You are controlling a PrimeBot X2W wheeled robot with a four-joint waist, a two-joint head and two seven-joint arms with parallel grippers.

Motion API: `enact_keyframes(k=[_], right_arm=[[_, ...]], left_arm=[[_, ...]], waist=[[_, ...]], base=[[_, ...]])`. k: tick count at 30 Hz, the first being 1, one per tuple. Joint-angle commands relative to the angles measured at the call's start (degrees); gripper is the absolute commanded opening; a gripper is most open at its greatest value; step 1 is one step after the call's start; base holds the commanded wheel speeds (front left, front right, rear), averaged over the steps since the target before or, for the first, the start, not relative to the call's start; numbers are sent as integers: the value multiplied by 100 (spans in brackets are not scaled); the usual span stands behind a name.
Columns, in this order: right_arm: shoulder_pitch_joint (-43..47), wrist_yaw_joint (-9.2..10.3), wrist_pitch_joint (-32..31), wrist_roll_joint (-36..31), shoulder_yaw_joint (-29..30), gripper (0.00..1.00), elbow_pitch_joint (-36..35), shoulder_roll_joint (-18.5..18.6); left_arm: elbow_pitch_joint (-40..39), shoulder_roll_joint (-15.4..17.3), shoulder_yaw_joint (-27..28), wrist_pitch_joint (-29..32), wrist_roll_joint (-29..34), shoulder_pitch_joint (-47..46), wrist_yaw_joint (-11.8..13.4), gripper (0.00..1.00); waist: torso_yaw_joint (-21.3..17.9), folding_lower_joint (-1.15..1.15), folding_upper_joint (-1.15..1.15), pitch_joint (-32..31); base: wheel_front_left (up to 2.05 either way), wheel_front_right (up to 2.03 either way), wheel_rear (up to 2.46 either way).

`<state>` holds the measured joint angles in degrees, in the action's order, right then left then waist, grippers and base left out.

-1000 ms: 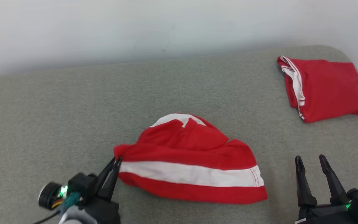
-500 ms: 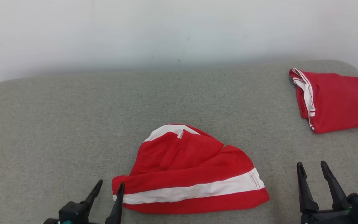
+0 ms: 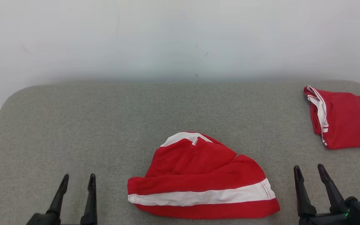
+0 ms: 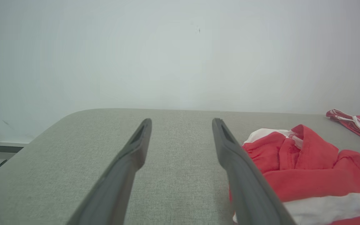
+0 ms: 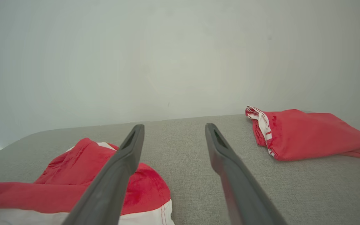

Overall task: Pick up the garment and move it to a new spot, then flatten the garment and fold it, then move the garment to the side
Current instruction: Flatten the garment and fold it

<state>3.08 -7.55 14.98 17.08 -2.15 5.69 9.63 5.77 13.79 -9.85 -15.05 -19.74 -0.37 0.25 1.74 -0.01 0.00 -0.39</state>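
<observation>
Pulling back from the garment (image 3: 203, 184) after letting go of its left corner, pinched tight a second ago; now holding the left gripper (image 3: 78, 177) spread wide and empty, near the cloth's left end but apart from it, low at the front of the grey cushion (image 3: 105, 125). Keeping the right gripper (image 3: 308, 167) spread wide and empty as well, just off the garment's right end and touching nothing. Leaving the garment lying loose in the front middle of the cushion, between the two grippers, bunched into a rounded red heap with a white band (image 3: 205, 197) running along near its front edge. Leaving a second red garment (image 3: 345, 125), already folded, at the far right of the cushion, well apart from the heap. Reading the release as the close of the move to a new spot: garment set down, not yet flattened, not yet folded. Looking ahead, probably needing both grippers to take opposite edges and draw the heap out flat before any fold. Watching for layers tucked under the heap, hidden from all three cameras and likely to drag along or stay bunched if only the top layer is caught.
</observation>
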Motion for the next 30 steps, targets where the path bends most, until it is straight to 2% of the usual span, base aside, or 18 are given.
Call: enact_keyframes(k=[1, 7, 16, 27, 30], right_arm=[[67, 14, 27, -18, 0, 100, -22, -10], [188, 14, 27, -30, -15, 100, -60, -33], [423, 14, 27, -36, 5, 100, -85, -102], [530, 14, -43, -250, 37, 100, -179, -187], [487, 14, -107, -288, 52, 100, -195, -169]], left_arm=[[-45, -40, 57, -15, 71, 125, -5, 100], [-246, -201, 534, -16, 313, 472, -165, 100], [-304, -327, 885, -16, 579, 835, -417, 100], [-119, -491, 1014, -17, 623, 741, -567, 100], [32, -423, 916, 39, 688, 697, -571, 100]], waist=[[34, 1, 0, -40], [66, 1, 0, -119], [97, 1, 0, -185], [94, 1, 0, -215], [67, 1, 0, -217]], base=[[0, 0, 0], [0, 0, 0], [0, 0, 0], [0, 0, 0], [0, 0, 0]])
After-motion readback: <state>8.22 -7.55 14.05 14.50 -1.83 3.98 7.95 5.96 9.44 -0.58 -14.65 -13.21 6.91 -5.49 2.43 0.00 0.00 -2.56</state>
